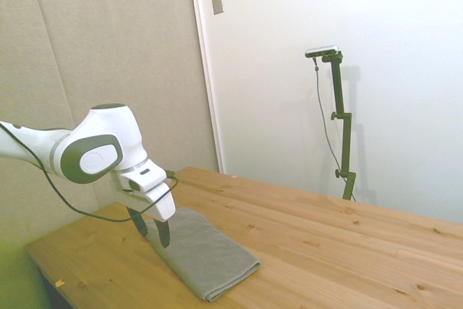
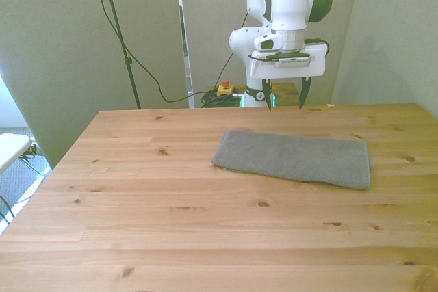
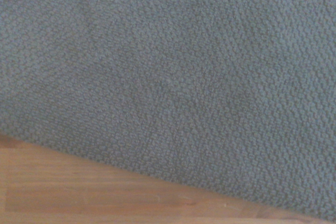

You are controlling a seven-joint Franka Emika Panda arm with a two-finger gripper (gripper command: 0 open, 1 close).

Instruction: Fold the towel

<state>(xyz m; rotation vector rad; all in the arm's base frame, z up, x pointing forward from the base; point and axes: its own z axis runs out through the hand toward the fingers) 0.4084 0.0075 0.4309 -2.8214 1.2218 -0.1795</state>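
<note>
A grey towel (image 2: 294, 158) lies flat as a long, already layered strip at about 2 o'clock on the wooden counter (image 2: 171, 223), while the gripper (image 2: 285, 95) hovers above its far edge, jaws apart and empty, any further fold apparently not yet begun.
</note>
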